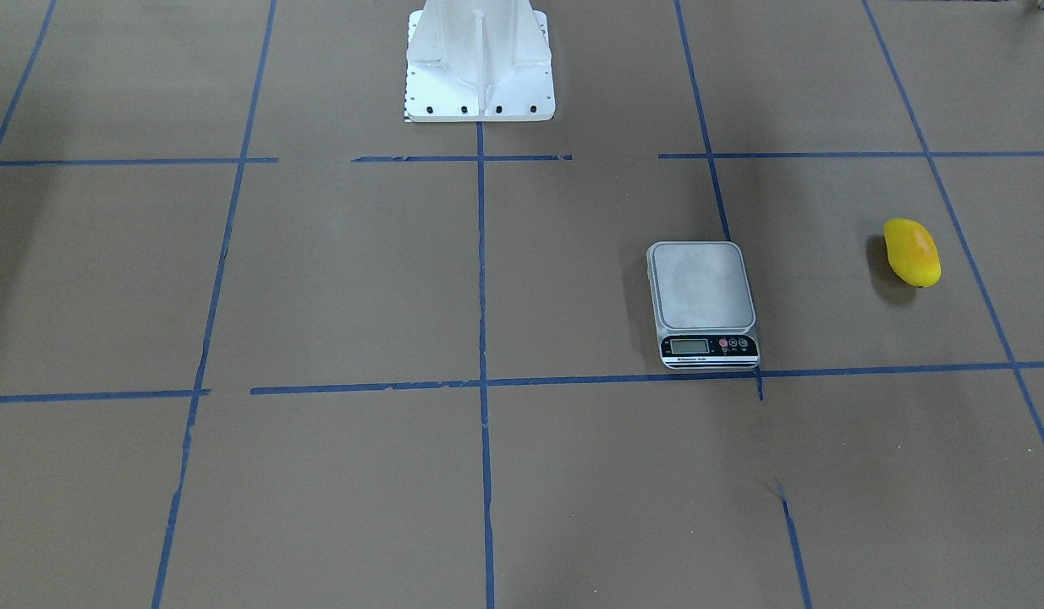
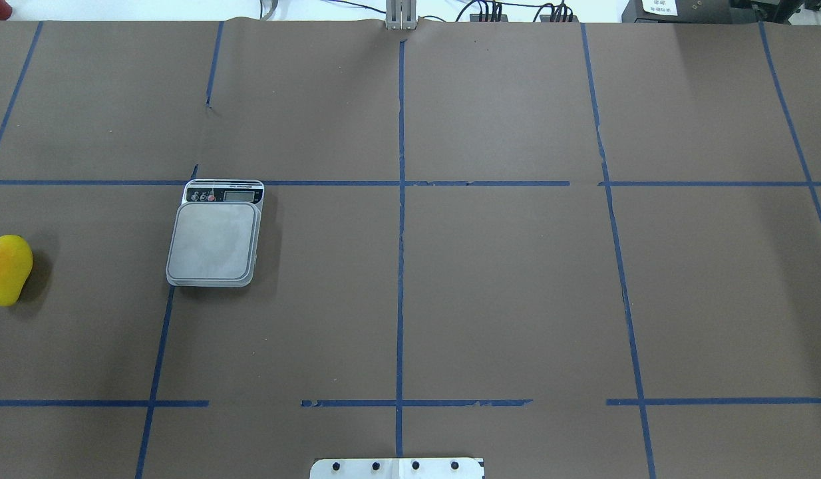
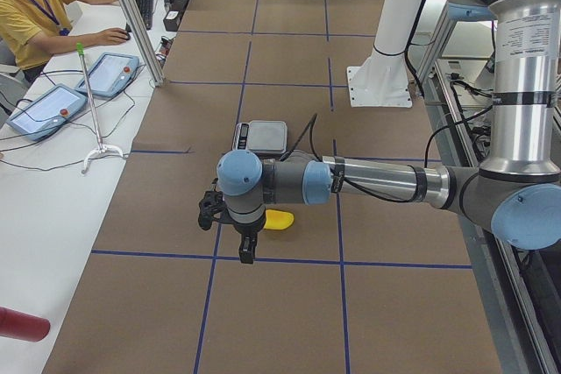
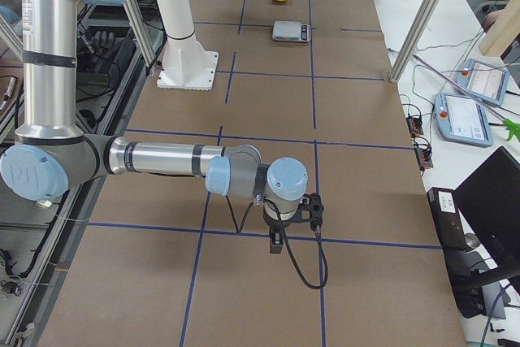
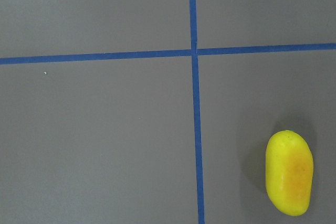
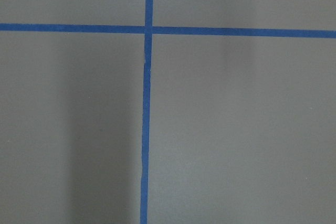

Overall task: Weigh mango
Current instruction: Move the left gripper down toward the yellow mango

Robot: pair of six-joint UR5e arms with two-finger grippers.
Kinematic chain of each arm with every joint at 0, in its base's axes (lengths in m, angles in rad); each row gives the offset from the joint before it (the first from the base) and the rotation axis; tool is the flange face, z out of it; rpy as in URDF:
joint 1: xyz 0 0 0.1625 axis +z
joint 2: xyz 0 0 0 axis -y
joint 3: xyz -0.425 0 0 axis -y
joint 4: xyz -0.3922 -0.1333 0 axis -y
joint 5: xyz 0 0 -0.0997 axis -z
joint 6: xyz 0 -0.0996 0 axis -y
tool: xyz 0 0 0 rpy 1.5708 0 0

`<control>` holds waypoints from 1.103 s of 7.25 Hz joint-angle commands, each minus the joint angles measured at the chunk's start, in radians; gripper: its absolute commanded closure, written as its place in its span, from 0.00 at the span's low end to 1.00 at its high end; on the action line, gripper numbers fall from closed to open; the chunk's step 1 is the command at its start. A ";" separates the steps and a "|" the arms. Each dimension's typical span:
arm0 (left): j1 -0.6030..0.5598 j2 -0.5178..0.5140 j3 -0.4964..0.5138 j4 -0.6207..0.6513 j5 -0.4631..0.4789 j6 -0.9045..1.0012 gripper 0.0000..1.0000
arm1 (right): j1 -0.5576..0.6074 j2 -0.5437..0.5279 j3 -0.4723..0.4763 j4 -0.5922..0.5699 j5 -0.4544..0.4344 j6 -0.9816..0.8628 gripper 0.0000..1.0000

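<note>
The mango (image 1: 911, 252), yellow with an orange blush, lies on the brown table to the robot's left of the grey scale (image 1: 704, 300), whose platform is bare. Both also show from overhead, the mango (image 2: 7, 269) at the left edge and the scale (image 2: 214, 239) beside it. My left gripper (image 3: 247, 251) hangs above the table close to the mango (image 3: 279, 219); I cannot tell whether it is open. In the left wrist view the mango (image 5: 289, 173) lies at the lower right. My right gripper (image 4: 276, 243) hangs over bare table far from the scale (image 4: 291, 31); I cannot tell whether it is open.
The white robot base (image 1: 478, 59) stands at the table's middle edge. Blue tape lines (image 2: 400, 199) grid the brown table. An operator (image 3: 35, 6) sits at a white side table with teach pendants (image 3: 48, 109). A red bottle (image 3: 22, 326) stands there.
</note>
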 commanded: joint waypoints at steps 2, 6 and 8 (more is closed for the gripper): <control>0.017 0.000 -0.021 -0.012 0.004 0.000 0.00 | 0.000 0.000 0.000 0.000 0.000 0.000 0.00; 0.211 0.020 0.096 -0.338 -0.031 -0.212 0.00 | 0.000 0.000 0.000 0.000 0.000 0.000 0.00; 0.377 0.021 0.098 -0.517 -0.022 -0.500 0.00 | 0.000 0.000 0.000 0.000 0.000 0.000 0.00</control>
